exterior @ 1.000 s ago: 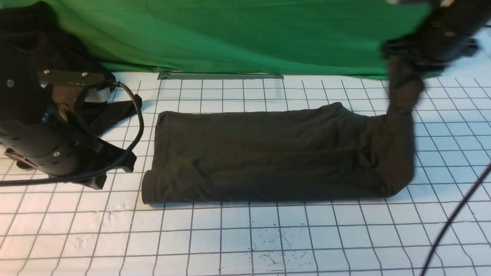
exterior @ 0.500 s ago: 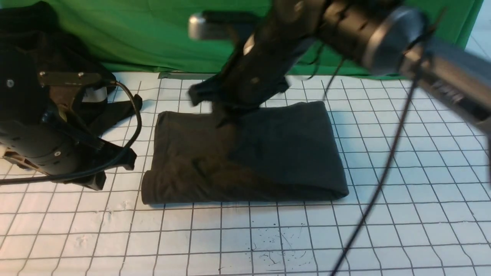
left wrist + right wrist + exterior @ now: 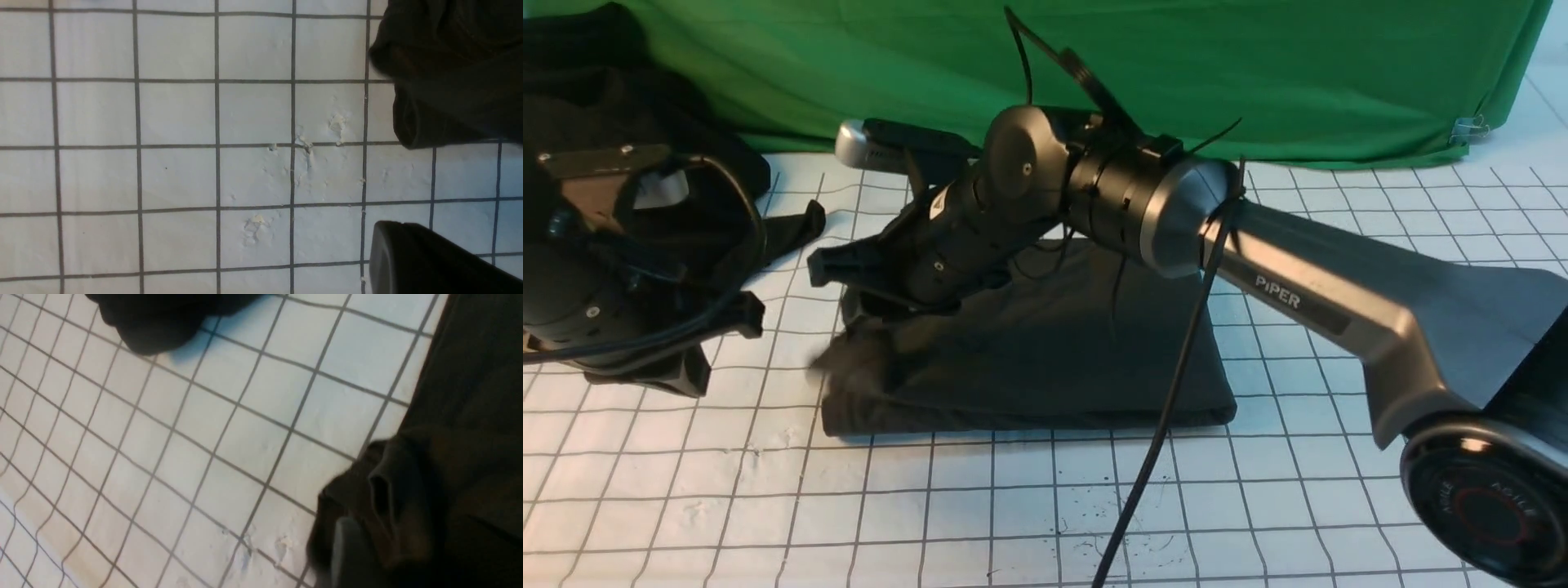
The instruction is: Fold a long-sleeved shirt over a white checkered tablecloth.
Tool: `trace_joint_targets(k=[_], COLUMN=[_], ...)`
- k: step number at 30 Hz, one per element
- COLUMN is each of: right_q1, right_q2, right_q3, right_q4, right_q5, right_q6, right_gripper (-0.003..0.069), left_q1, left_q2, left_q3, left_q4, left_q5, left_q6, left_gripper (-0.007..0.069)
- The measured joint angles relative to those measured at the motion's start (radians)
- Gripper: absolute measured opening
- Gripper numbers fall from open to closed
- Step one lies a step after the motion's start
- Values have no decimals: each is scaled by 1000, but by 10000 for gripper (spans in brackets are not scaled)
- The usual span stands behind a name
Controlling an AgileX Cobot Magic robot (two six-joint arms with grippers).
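Front view alone shows right end effector (image 3: 858, 318) releasing long-sleeved shirt (image 3: 1054, 351), left end effector (image 3: 723, 347) spread.

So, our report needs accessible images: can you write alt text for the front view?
The robot's right arm stretches across a dark shirt folded on a white checkered tablecloth, its right hand at the shirt's left end. The left hand hovers beside it; green cloth hangs behind.

The long-sleeved shirt (image 3: 1054, 359) lies folded mid-way on the checkered tablecloth (image 3: 1013, 506). The right arm (image 3: 1298, 302) crosses over it from 4 o'clock, with the right gripper (image 3: 849, 314) at the shirt's 9 o'clock end. The left gripper (image 3: 719, 347) sits farther toward 9 o'clock, apart from the shirt. A backdrop cloth (image 3: 1258, 73) hangs at 12 o'clock and a second garment (image 3: 572, 49) lies at 10 o'clock.
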Motion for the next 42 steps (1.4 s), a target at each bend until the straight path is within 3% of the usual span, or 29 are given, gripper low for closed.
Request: trace_joint_targets(k=[3, 6, 7, 9, 10, 11, 13, 14, 19, 25, 32, 42], right_q1=[-9, -27, -42, -93, -103, -155, -207, -252, -343, -345, -344, -373], right_q2=[-3, -21, -34, -80, -90, -132, -171, -197, -254, -251, -203, -234], right_q3=[-16, -40, -56, -91, -93, -102, -91, -68, 87, 261, 434, 476], right_q4=[0, -14, -35, -150, -171, -264, -330, -352, -368, -303, -287, -292], right_q5=[19, 103, 156, 303, 325, 417, 466, 483, 506, 460, 393, 378], right_q6=[-38, -136, -174, -222, -223, -236, -240, -243, -244, -257, -277, -280], right_gripper=[436, 440, 420, 292, 279, 144, 56, 29, 0, -2, -3, -3], left_q1=[0, 0, 0, 0, 0, 0, 0, -5, -68, -138, -138, -138], left_q2=[-1, -1, -1, -1, -1, -1, 11, 34, 173, 343, 479, 458], left_q3=[0, 0, 0, 0, 0, 0, -13, -38, -165, -241, -242, -239], left_q4=[-14, -30, -43, -116, -125, -222, -330, -398, -449, -420, -100, -32], left_q5=[-2, -11, -19, -52, -55, -89, -104, -103, -109, -124, -114, -119], left_q6=[8, 9, 15, 67, 72, 134, 189, 218, 252, 252, 43, 20], left_gripper=[0, 0, 0, 0, 0, 0, 0, 0, 0, 0, 0, 0])
